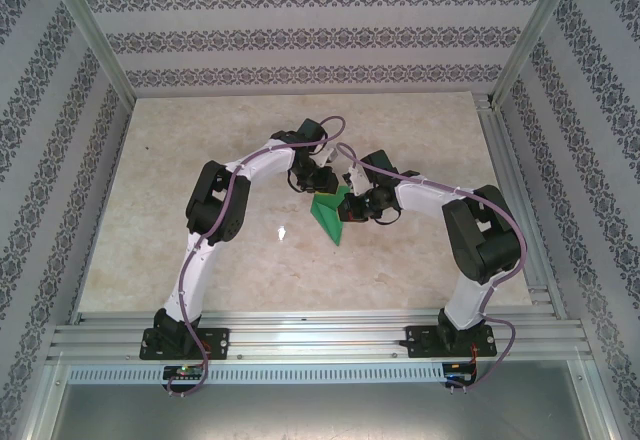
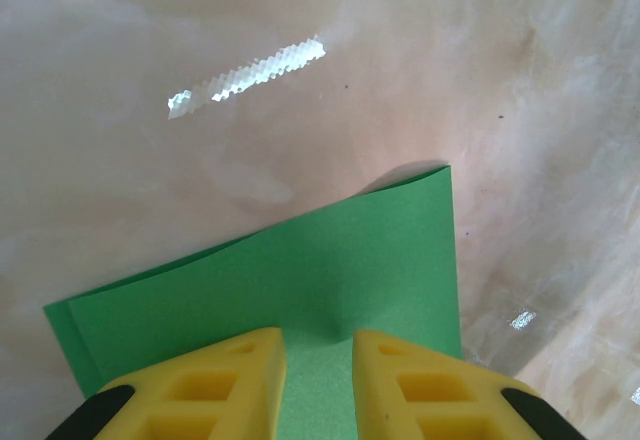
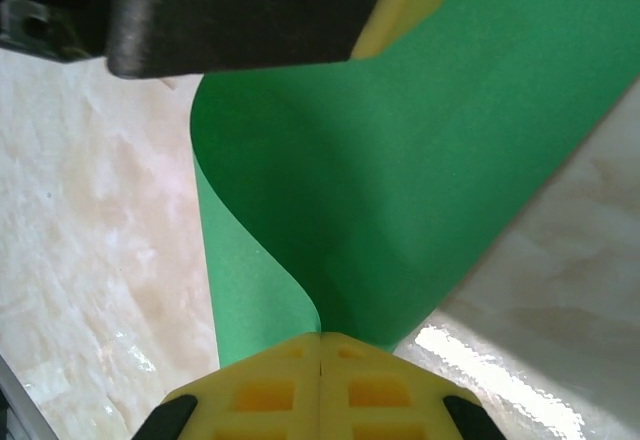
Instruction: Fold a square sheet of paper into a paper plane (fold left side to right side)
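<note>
Looking down from the top cam, you've got both arms bent in toward the middle of the pale marbled table (image 1: 200, 160). The square sheet of paper (image 1: 328, 218) sits btwn the two wrists, a bit right of centre. From up there it reads as a bright green shape that narrows to a point toward the near edge. The left gripper (image 1: 318, 182) is at the sheet's far end and the right gripper (image 1: 352, 206) is on its right side, the two close together.

On the left wrist cam, the yellow fingers (image 2: 230, 380) stand a narrow gap apart, w/ green showing through the gap. The tips are down at the paper and there's a soft dent in the sheet just ahead of them. You can't tell from this whether they press it or just hover on it. The paper is doubled here: a lower layer peeks out along the left edge, and the top layer's far right corner lifts slightly, w/ shadow under it.

On the right wrist cam, that gripper's jaws are closed tight, no gap, pinching the green paper at the tips. From there the sheet curls up in a loop on the left. Its broad face rises to the upper right, where one finger (image 3: 240, 10) of the left gripper meets it.
</note>
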{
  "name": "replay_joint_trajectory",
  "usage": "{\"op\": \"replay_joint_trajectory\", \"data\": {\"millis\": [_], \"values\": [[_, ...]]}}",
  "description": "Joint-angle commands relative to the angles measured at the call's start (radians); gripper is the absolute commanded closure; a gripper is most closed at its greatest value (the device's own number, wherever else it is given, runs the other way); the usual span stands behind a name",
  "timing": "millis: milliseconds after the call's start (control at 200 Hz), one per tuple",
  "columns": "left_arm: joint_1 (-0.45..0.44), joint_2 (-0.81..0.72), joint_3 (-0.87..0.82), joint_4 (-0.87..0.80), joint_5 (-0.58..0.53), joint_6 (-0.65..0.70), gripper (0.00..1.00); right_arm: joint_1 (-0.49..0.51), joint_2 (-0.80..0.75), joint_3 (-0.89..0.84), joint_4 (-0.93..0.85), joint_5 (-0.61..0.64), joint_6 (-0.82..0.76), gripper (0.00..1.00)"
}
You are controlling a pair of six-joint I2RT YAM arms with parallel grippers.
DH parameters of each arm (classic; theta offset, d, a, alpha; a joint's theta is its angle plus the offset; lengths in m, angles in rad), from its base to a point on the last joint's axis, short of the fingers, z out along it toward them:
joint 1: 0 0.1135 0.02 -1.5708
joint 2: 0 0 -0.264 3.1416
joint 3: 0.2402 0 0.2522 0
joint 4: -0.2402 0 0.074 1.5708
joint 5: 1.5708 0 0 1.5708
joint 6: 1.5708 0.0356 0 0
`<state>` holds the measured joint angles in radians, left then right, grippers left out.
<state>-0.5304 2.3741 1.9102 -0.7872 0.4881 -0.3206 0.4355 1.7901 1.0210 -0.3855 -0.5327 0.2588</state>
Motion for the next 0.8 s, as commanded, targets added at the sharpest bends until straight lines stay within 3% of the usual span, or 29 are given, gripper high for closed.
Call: {"op": "replay_joint_trajectory", "data": {"millis": [0, 794], "values": [[0.014, 0.019, 0.0, -0.046, -0.039, 0.012, 0.73, -0.012, 0.019, 0.03, 0.047, 0.011, -0.029, 0.99], [0.012, 0.021, -0.021, -0.03, -0.039, 0.005, 0.73, -0.015, 0.094, 0.048, 0.064, 0.053, -0.041, 0.98]]}}
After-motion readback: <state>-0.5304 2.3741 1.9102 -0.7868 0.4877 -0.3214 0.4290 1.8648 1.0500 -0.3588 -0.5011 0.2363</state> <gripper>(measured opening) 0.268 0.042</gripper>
